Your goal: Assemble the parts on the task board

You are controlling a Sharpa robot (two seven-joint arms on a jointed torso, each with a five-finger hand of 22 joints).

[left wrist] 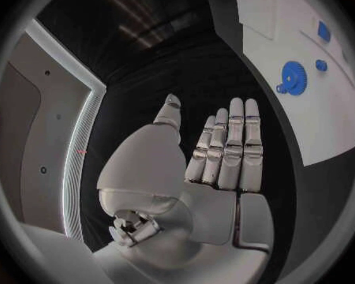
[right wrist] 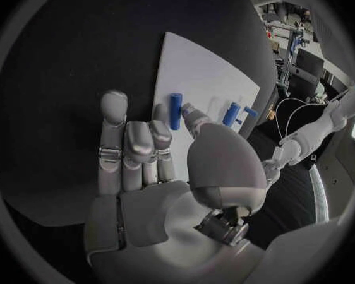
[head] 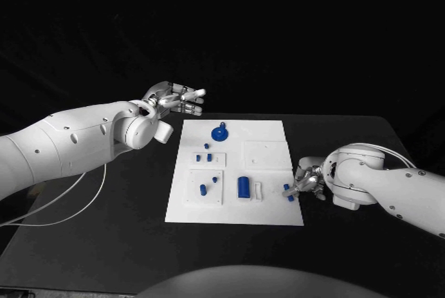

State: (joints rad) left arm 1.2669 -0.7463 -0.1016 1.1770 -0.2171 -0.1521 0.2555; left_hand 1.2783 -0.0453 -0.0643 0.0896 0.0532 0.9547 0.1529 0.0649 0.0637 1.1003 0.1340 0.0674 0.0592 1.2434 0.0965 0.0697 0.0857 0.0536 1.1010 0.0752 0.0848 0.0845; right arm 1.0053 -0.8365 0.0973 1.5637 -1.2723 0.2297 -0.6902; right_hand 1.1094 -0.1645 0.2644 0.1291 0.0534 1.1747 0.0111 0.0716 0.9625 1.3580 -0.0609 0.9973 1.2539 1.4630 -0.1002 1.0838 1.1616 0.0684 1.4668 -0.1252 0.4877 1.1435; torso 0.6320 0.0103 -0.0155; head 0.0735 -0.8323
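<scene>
The task board (head: 264, 211) lay mid-table, most parts unassembled: a blue gear (head: 220, 132) at its far end, a cylinder (head: 244, 186) nearer. The right hand (head: 302, 184) pinched a blue peg (head: 289, 193) at its right edge; the left hand (head: 174, 96) hovered beyond its far-left corner, fingers extended, empty.

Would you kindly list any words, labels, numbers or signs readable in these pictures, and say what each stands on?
None can be read.
Task board: plain white, no print visible.
Blue parts, such as the gear: no marks visible.
Left hand and right hand: no lettering visible.
</scene>
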